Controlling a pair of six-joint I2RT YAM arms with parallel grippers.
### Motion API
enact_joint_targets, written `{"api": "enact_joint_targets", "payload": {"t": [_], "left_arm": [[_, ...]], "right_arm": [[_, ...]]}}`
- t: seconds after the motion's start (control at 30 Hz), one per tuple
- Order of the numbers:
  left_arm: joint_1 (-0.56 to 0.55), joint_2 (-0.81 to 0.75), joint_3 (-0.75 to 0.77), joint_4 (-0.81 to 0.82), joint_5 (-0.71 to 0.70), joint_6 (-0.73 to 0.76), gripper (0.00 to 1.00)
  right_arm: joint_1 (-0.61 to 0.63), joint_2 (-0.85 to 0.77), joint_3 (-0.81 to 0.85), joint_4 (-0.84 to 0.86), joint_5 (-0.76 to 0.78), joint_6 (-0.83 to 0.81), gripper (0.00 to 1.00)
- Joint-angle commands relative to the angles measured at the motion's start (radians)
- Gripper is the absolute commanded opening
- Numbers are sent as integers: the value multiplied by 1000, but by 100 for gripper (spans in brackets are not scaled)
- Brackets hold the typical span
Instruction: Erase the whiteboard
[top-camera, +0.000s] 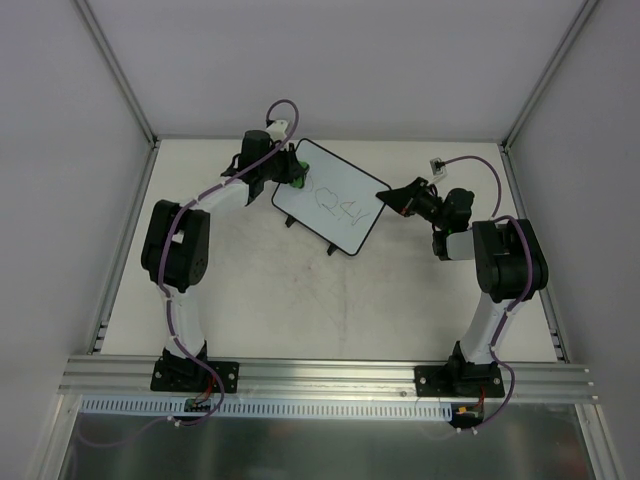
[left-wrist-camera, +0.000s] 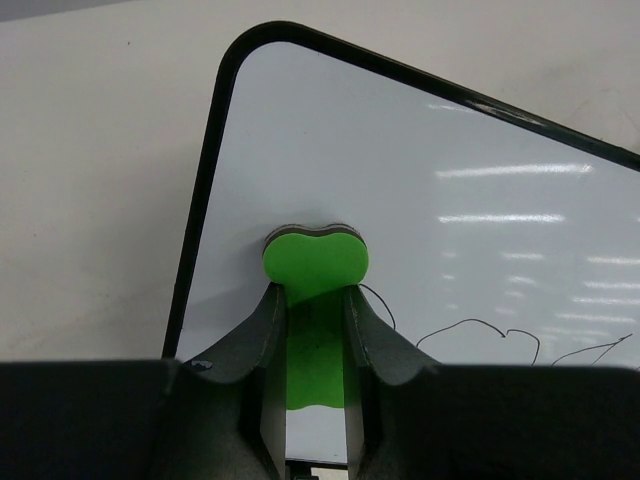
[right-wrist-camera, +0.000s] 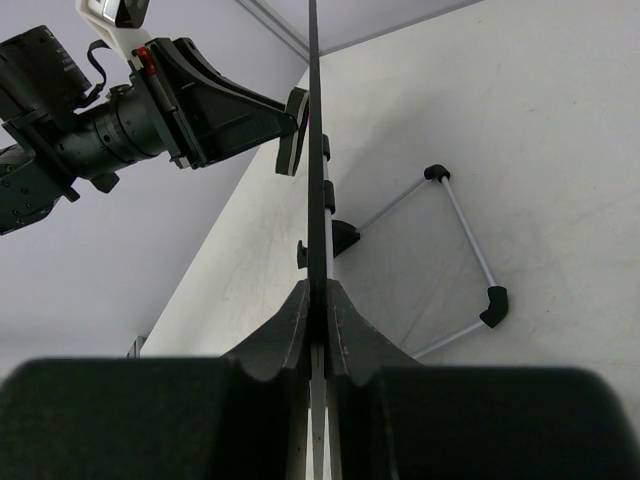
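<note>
The whiteboard (top-camera: 322, 222) is held tilted off the table near the back, with black pen scribbles (top-camera: 343, 207) on its face. My right gripper (top-camera: 386, 200) is shut on its right corner; in the right wrist view the board shows edge-on (right-wrist-camera: 314, 120) between the closed jaws of my right gripper (right-wrist-camera: 317, 292). My left gripper (top-camera: 294, 172) is shut on a green eraser (top-camera: 301, 166). In the left wrist view the left gripper (left-wrist-camera: 315, 296) presses the eraser (left-wrist-camera: 316, 260) against the board (left-wrist-camera: 450, 140) near its upper left corner, just left of the scribbles (left-wrist-camera: 478, 326).
A grey wire stand with black corner pieces (right-wrist-camera: 462, 262) lies on the table behind the board. Two black feet (right-wrist-camera: 340, 236) stick out from the board's lower edge. Enclosure walls and aluminium posts (top-camera: 115, 70) ring the table.
</note>
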Motion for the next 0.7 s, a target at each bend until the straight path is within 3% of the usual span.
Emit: {"api": "enact_joint_targets", "payload": {"t": [0.0,0.67], "left_arm": [[-17,8,-20,51,41,-4,0],[-39,-71,-236,-30,-11,-53,0]], "right_arm": [[8,-58,37,249,-37,-16,0],[9,-63,34,250,-36,-16,0]]}}
